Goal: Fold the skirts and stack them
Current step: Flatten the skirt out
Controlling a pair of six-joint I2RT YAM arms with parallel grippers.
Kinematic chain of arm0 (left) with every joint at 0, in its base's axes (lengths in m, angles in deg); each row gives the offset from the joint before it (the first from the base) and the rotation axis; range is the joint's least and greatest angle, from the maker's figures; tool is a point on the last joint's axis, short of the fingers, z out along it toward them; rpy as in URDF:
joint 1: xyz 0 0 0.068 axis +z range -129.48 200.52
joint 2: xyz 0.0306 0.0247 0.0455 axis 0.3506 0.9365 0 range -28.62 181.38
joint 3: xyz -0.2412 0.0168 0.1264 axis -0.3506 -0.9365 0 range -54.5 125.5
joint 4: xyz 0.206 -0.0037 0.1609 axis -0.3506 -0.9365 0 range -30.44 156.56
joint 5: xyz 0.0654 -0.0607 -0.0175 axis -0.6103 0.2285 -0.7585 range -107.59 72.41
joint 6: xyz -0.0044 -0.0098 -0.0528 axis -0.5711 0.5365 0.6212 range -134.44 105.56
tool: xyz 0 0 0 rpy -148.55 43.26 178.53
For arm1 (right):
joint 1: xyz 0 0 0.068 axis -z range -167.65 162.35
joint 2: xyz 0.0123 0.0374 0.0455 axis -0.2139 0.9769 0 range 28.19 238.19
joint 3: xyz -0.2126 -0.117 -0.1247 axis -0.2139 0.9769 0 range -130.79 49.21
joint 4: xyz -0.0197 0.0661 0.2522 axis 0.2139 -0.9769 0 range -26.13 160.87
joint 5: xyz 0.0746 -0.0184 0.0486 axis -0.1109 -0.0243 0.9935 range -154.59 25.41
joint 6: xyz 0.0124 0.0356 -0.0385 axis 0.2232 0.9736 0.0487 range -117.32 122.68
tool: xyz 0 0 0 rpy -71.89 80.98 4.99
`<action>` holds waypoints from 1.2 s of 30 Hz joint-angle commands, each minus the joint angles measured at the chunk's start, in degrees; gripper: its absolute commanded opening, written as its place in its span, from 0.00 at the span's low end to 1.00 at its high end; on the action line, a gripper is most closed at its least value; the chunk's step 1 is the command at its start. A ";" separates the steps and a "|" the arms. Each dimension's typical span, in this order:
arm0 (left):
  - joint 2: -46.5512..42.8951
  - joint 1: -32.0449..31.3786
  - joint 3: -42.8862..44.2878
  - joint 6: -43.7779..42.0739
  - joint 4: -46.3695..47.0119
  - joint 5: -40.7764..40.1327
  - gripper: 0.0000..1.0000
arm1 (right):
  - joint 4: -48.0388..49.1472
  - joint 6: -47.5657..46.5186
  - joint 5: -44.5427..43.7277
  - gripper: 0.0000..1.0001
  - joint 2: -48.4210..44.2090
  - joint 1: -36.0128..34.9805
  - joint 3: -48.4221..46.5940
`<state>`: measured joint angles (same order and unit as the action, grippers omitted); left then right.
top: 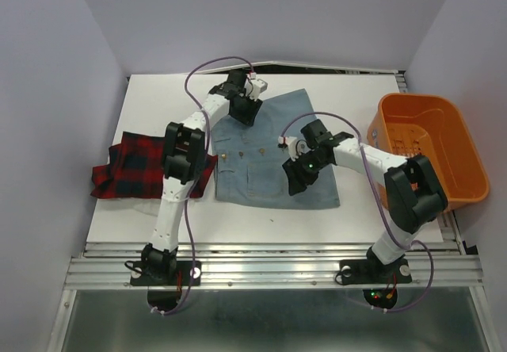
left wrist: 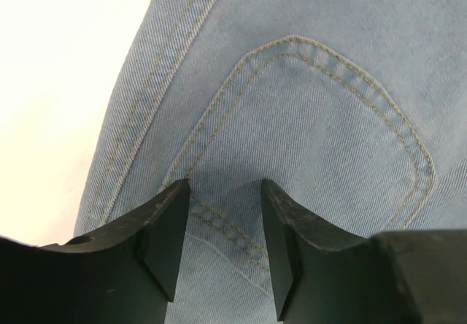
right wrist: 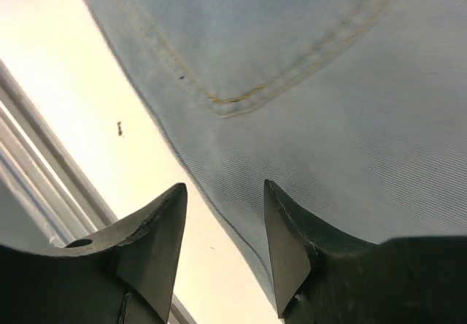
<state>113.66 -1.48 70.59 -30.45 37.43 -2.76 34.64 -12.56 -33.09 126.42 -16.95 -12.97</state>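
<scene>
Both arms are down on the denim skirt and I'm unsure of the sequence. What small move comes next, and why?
Probably keep moving both end effectors across the denim skirt to straighten it: their jaws stand part open, and the skirt lies flat, not yet folded.

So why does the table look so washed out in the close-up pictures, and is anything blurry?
Left wrist view: bare table overexposed to creamy white, denim skirt stitching sharp. Right wrist view: table likewise blown out, the denim's far part hazy and soft. Top external view: even light, soft shadows, no glare.
</scene>
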 commanded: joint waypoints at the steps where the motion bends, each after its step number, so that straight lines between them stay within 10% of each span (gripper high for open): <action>1: -12.27 0.29 -6.08 -1.83 2.13 3.10 0.58 | -0.51 0.23 -4.07 0.52 -6.21 4.94 -5.32; 18: -30.58 -4.54 -43.70 -5.26 4.25 7.05 0.54 | 7.40 -16.22 -19.46 0.49 2.05 9.17 -0.24; 28: -17.23 -6.39 -34.58 -2.71 5.84 8.90 0.52 | 7.31 -17.71 -21.57 0.48 -4.27 9.70 11.89; 36: -16.58 -7.80 -27.80 -0.69 4.17 9.52 0.53 | 4.07 -19.73 -25.26 0.51 -9.46 9.70 4.09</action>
<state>97.14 -8.75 42.07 -32.11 43.75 6.39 43.26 -29.74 -54.92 120.06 -7.51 -3.28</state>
